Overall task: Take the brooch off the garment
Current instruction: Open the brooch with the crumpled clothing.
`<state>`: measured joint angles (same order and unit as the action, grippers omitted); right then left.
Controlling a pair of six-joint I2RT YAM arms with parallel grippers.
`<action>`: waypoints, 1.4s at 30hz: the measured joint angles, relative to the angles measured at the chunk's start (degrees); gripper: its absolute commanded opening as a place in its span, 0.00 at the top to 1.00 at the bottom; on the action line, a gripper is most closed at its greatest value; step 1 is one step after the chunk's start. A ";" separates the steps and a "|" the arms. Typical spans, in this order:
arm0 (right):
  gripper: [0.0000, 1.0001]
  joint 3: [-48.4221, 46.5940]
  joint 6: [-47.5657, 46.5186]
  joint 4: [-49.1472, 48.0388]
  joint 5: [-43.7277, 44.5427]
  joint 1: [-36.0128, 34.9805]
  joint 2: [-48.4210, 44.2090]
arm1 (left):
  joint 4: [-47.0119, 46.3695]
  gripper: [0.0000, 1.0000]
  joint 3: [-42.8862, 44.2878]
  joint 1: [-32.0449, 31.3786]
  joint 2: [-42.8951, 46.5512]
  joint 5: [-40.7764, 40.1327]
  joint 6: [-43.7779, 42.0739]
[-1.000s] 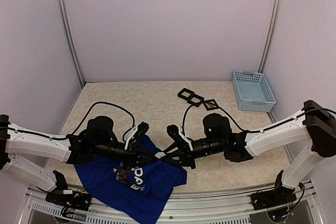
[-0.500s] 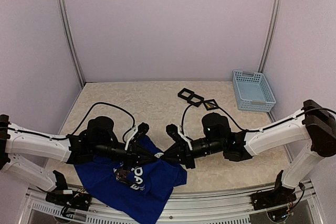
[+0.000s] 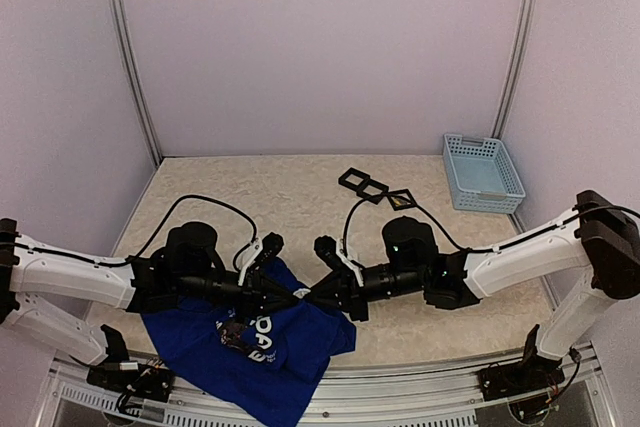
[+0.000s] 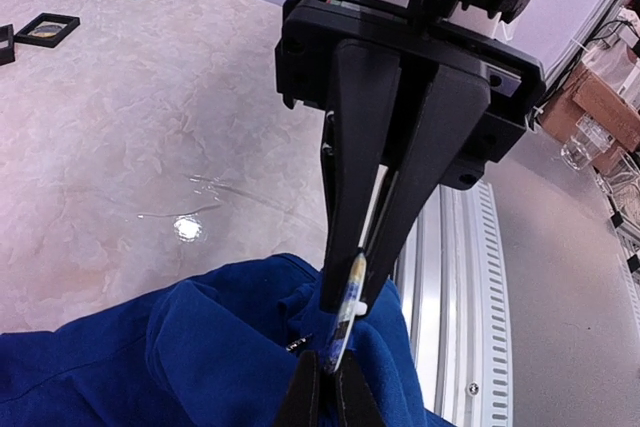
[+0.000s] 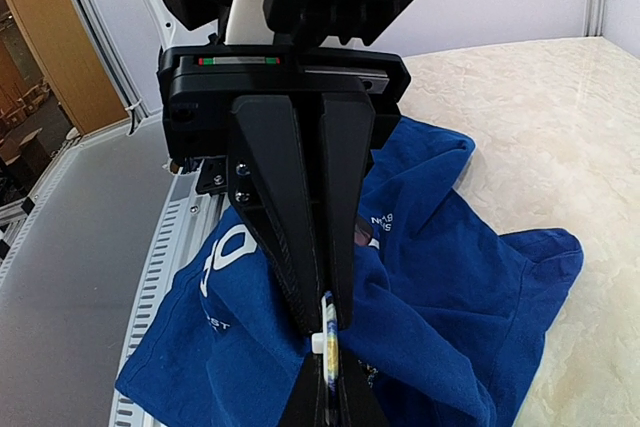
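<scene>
The royal-blue T-shirt (image 3: 200,347) with white lettering lies bunched at the near left edge of the table. It also shows in the left wrist view (image 4: 150,367) and in the right wrist view (image 5: 450,277). The brooch (image 4: 345,322), a thin flat disc seen edge-on, is held up above the cloth; it also shows in the right wrist view (image 5: 328,347). My left gripper (image 3: 296,298) and right gripper (image 3: 311,296) meet tip to tip over the shirt. Both are shut on the brooch from opposite ends, left gripper (image 4: 326,392) from the left, right gripper (image 5: 330,397) from the right. In the top view a small white bit of the brooch shows between the gripper tips.
A light blue basket (image 3: 483,171) stands at the far right. Black square frames (image 3: 362,184) lie in the far middle, one more (image 3: 401,199) beside them. An aluminium rail (image 3: 400,387) runs along the table's near edge, close under the shirt.
The right arm has edged slightly left toward the left gripper. The shirt fold and the left arm are almost unmoved.
</scene>
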<state>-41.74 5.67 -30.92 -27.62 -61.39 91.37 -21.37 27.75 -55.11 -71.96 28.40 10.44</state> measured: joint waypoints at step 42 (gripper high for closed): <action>0.71 0.66 -3.78 1.38 7.80 -1.62 -0.66 | 0.04 1.00 0.15 -1.99 -1.29 -2.75 -0.26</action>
<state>-41.08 1.89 -29.54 -19.81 -63.00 90.72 -21.32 27.90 -57.10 -73.25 25.65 10.17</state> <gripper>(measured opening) 0.225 0.025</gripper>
